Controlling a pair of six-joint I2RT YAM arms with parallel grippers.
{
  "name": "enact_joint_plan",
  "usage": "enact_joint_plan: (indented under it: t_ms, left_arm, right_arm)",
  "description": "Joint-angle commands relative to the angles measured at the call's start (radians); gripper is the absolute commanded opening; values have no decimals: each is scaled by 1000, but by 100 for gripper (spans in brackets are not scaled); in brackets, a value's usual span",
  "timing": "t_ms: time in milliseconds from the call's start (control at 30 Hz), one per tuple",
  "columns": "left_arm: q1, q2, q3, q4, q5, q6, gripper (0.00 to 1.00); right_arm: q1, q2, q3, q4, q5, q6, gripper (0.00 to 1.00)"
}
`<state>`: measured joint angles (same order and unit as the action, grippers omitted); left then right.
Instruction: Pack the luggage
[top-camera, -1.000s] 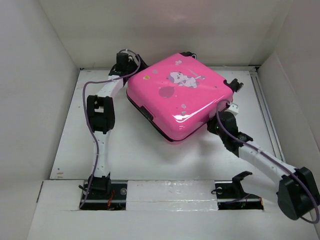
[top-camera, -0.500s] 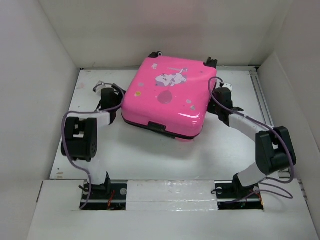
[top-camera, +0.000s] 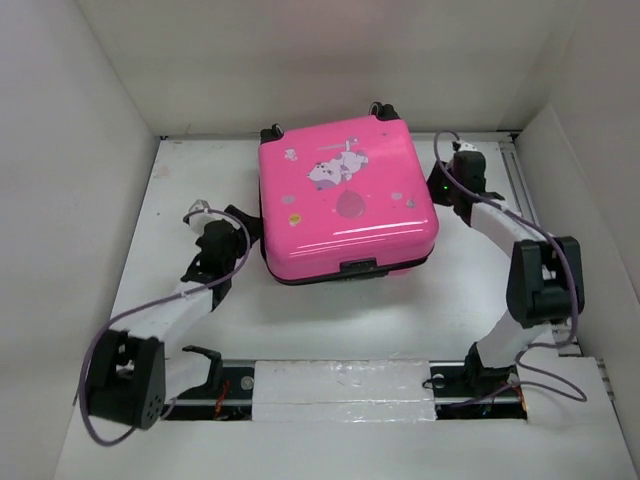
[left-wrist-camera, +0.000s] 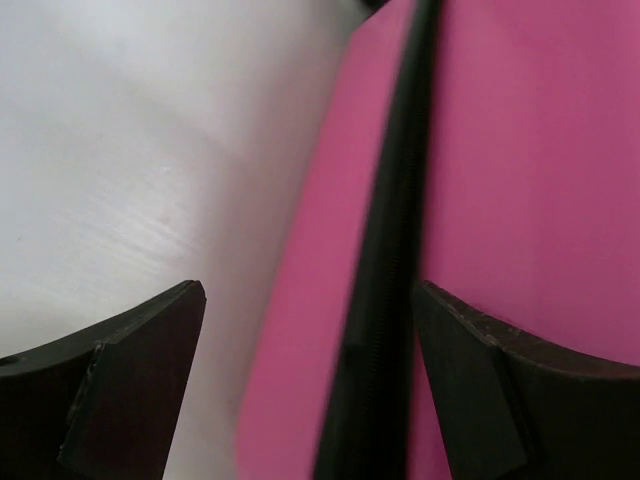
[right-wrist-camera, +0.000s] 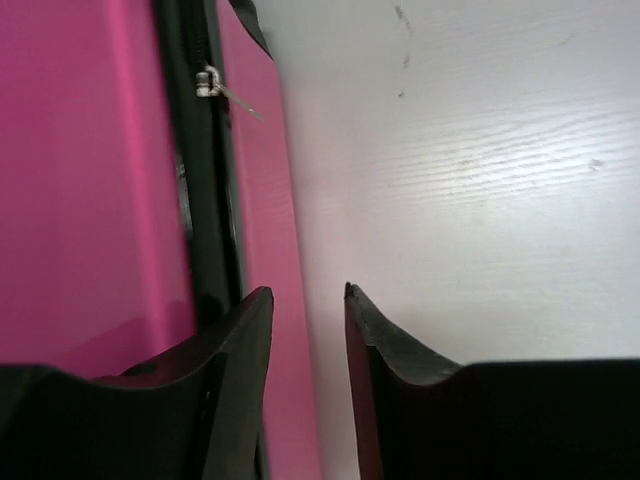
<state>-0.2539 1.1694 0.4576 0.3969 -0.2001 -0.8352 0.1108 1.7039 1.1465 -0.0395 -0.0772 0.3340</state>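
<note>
Two grippers flank the glossy bright-pink hard-shell suitcase (top-camera: 345, 205), lying shut and flat toward the white table's (top-camera: 330, 320) twelve o'clock end. The left gripper (left-wrist-camera: 308, 290) sits at its nine o'clock, fingers spread wide and empty. The right gripper (right-wrist-camera: 307, 290) is at three o'clock, narrowly parted, holding nothing. That shell looks stiff and slippery, so grab along the black zip seam (right-wrist-camera: 200, 150).

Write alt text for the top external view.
A closed pink suitcase lies flat on a white table, cartoon print facing up. The left gripper sits close against its left side and the right gripper beside its right side.
</note>
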Motion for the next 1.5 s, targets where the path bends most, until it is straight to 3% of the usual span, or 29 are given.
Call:
enact_joint_plan:
  t_ms: [0, 167, 233, 300, 333, 433, 600, 733, 900, 1200, 1333, 1467]
  left_arm:
    - [-81, -169, 19, -16, 90, 19, 82]
    - [-39, -295, 9, -50, 53, 19, 80]
    - [-39, -307, -11, -62, 76, 19, 78]
    - [-39, -330, -42, -73, 99, 19, 68]
    - [-39, -339, -72, -87, 108, 19, 64]
    - [-39, -378, -121, -130, 134, 19, 57]
    - [-39, -447, -169, -205, 172, 28, 52]
    - [-39, -508, -181, -227, 237, 38, 52]
    - [-39, -482, -172, -227, 303, 47, 52]
    - [-39, -405, -172, -139, 350, 56, 52]
    - [-39, -387, -172, -118, 338, 45, 44]
    - [-39, -356, -172, -75, 318, 22, 36]
  right_arm:
    - [7, -282, -55, 130, -240, 121, 42]
    - [-39, -571, -411, 205, -187, 183, 45]
    - [-48, -724, -529, 248, -196, 236, 34]
    - [-48, -827, -670, 248, -231, 266, 25]
    - [-48, -937, -710, 248, -240, 275, 15]
    - [-48, -1193, -842, 115, -201, 300, 8]
    - [-57, -1472, -953, -51, -119, 353, 12]
    - [-57, -1407, -975, 4, -169, 310, 30]
    - [-57, -1163, -930, 159, -311, 243, 38]
    - [-42, -847, -898, 418, -450, 194, 40]
    - [50, -751, -868, 530, -423, 183, 40]
    - [121, -714, -834, 518, -335, 134, 40]
